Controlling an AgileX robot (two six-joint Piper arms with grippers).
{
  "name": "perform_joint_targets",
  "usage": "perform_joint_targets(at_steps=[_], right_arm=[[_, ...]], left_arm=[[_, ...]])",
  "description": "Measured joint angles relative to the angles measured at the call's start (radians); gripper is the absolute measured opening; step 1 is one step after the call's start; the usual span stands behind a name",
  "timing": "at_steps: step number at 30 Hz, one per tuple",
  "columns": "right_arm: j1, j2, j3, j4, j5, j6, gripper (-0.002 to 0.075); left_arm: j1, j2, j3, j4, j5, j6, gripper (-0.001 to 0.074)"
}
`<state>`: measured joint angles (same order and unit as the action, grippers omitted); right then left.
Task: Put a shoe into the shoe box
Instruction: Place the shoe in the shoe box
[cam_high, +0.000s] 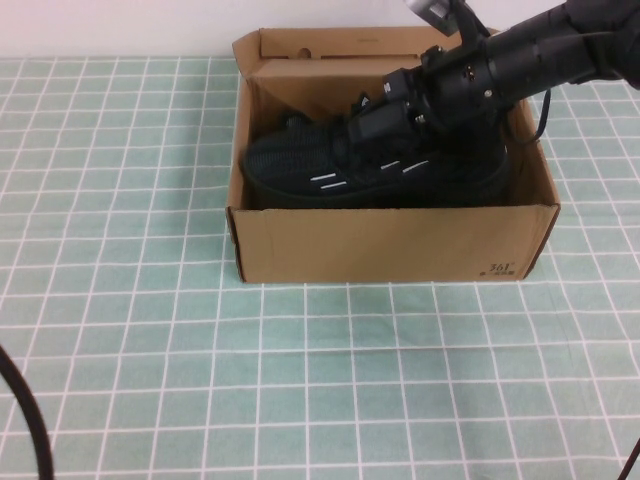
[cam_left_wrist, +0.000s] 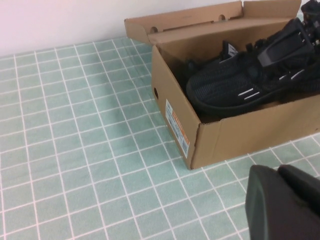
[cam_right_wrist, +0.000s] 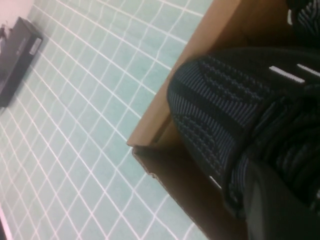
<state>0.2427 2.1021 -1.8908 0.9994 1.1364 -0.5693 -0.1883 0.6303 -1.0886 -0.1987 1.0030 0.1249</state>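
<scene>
the shoe (cam_high: 330, 165) is inside the shoe box (cam_high: 390, 245), and the right end effector (cam_high: 385, 120) is right on top of it, down in the box over the middle of the shoe where the laces and the opening are. the right arm (cam_high: 520, 55) comes in from the far right corner of the box and slants down to the shoe. the end effector touches the shoe, but its fingers are dark against the dark shoe, so i cannot tell if they are open or closed on it. the shoe lies long ways along the box, side to side in the high view. its round toe (cam_high: 265, 160) points to the robot's left and sits near the left wall of the box. its heel end is on the right, under the arm. the white dashes (cam_high: 335, 180) on its side face the front wall of the box. the shoe looks a bit tipped, with the toe end lower. the box sits on the green checked table (cam_high: 200, 380) with its lid flap (cam_high: 350, 45) open at the back, and the small dark print (cam_high: 500, 268) is at the front right corner. the left end effector (cam_left_wrist: 282, 205) is near the front of the table, well apart from the box, and only a dark bit of it shows in the left wrist view, so i cannot tell if it is open or closed. a black cable (cam_high: 25, 420) curves at the near left edge of the table.
</scene>
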Motion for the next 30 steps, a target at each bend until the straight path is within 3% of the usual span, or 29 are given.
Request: perform_joint_targets(at_steps=[8, 15, 30], right_arm=[[0.002, 0.006, 0.003, 0.025, -0.011, 0.009, 0.0000], [0.002, 0.006, 0.140, 0.118, -0.062, -0.078, 0.0000], [0.000, 0.004, 0.188, 0.052, -0.080, -0.148, 0.0000]], left_arm=[[0.000, 0.000, 0.000, 0.000, -0.009, -0.003, -0.0001], [0.000, 0.000, 0.000, 0.000, -0.011, -0.015, -0.0001], [0.000, 0.000, 0.000, 0.000, -0.011, -0.026, -0.0001]])
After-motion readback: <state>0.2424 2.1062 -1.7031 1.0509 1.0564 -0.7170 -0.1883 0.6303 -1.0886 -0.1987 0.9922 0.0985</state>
